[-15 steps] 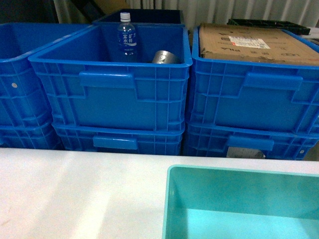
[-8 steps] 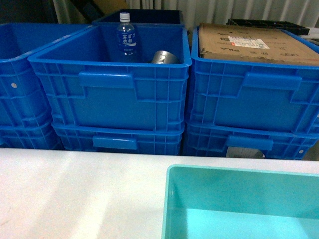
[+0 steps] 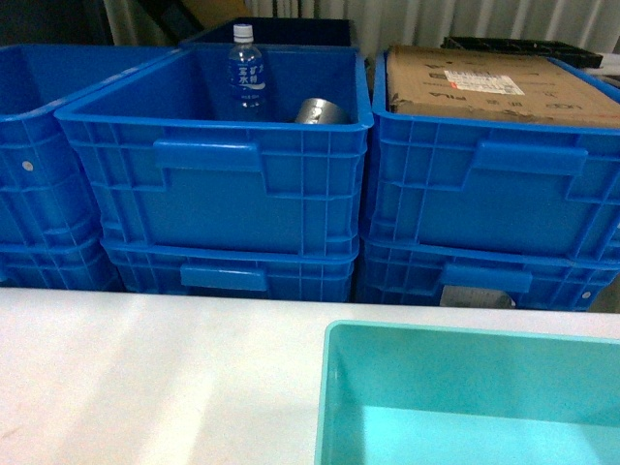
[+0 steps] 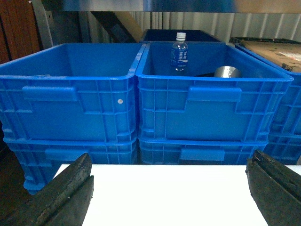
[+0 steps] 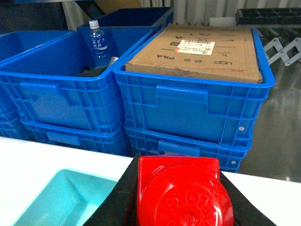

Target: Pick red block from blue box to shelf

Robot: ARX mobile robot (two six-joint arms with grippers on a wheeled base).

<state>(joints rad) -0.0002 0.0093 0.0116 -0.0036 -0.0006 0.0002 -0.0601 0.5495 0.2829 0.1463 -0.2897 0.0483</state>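
Note:
The red block (image 5: 181,193) fills the bottom of the right wrist view, and my right gripper (image 5: 181,207) is shut on it, with a black finger (image 5: 117,202) on each side. It hangs over the white table (image 5: 42,150) in front of the stacked blue boxes (image 3: 213,184). In the left wrist view my left gripper (image 4: 169,193) is open with nothing between its dark fingers (image 4: 70,193), also over the table. A silver steel rail of the shelf (image 4: 141,4) runs above the boxes. Neither gripper shows in the head view.
The middle blue box holds a water bottle (image 3: 246,73) and a metal can (image 3: 320,110). The right box (image 3: 484,194) holds a cardboard carton (image 3: 484,82). A teal bin (image 3: 334,387) stands on the white table (image 3: 145,378) at the front right.

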